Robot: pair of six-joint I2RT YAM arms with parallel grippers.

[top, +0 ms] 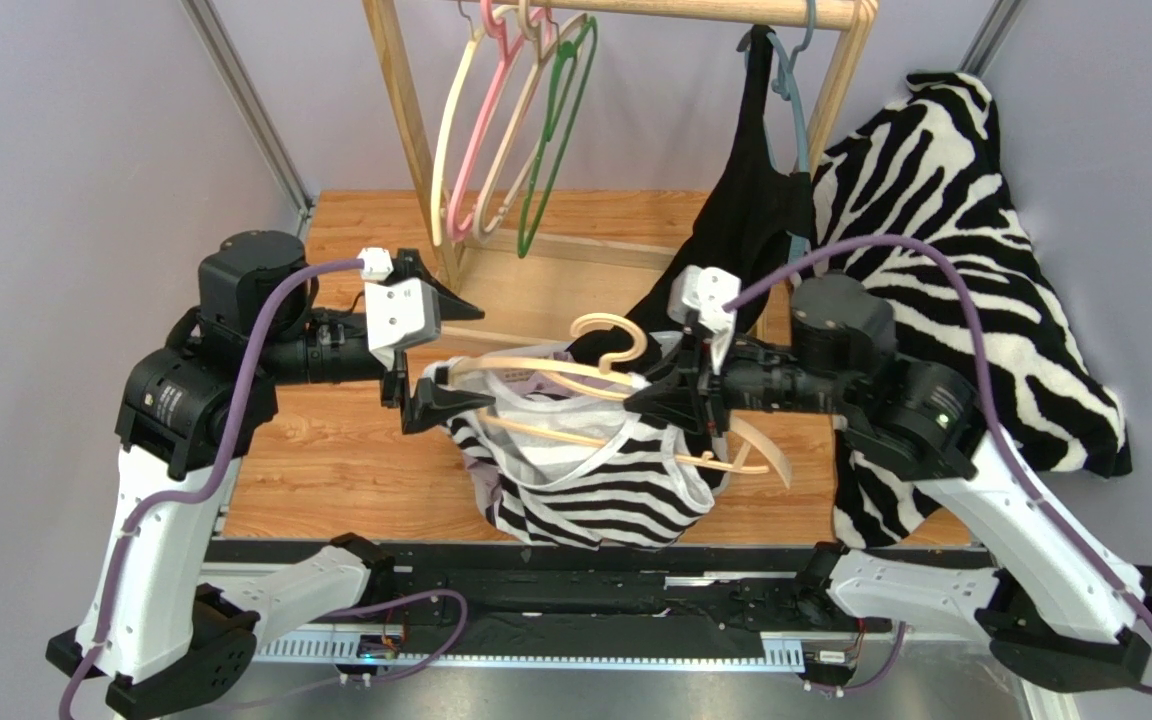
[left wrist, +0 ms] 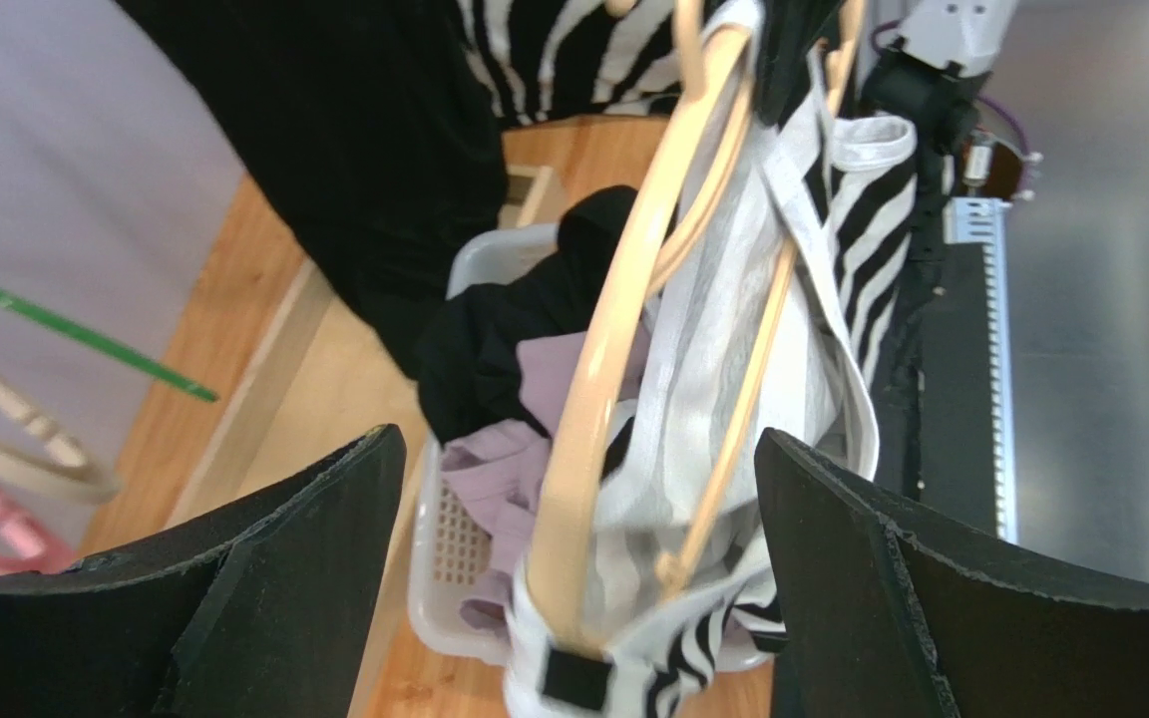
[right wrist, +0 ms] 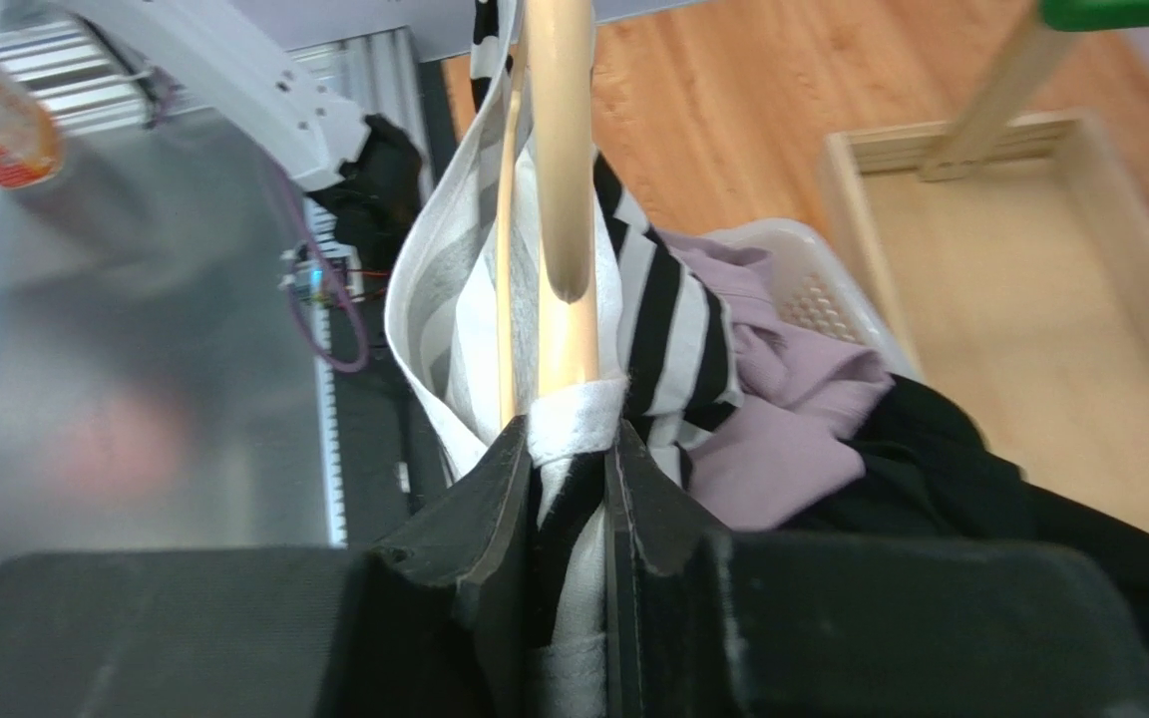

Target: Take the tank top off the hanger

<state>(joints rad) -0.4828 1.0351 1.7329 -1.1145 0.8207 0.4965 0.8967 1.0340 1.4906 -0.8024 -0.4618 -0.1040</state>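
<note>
Plain lilac-grey walls (top: 71,135) at 9 and 3 o'clock, evenly lit. Wooden tabletop (top: 312,465) at centre. Wooden garment rack (top: 405,120) at 12 o'clock. Aluminium frame strut (top: 253,113) at 11 o'clock. Brushed metal surface (top: 612,693) at 6 o'clock.

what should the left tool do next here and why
Probably close the left tool on the wooden hanger: its jaws stand open around the hanger's arm, while the right tool pinches the tank top by its strap, ready to pull.

Centre space is filled by the hanger (top: 530,363) and tank top (top: 597,503). Rear access is obstructed by the rack (top: 402,105); bare tabletop (top: 312,450) is available at left.
</note>
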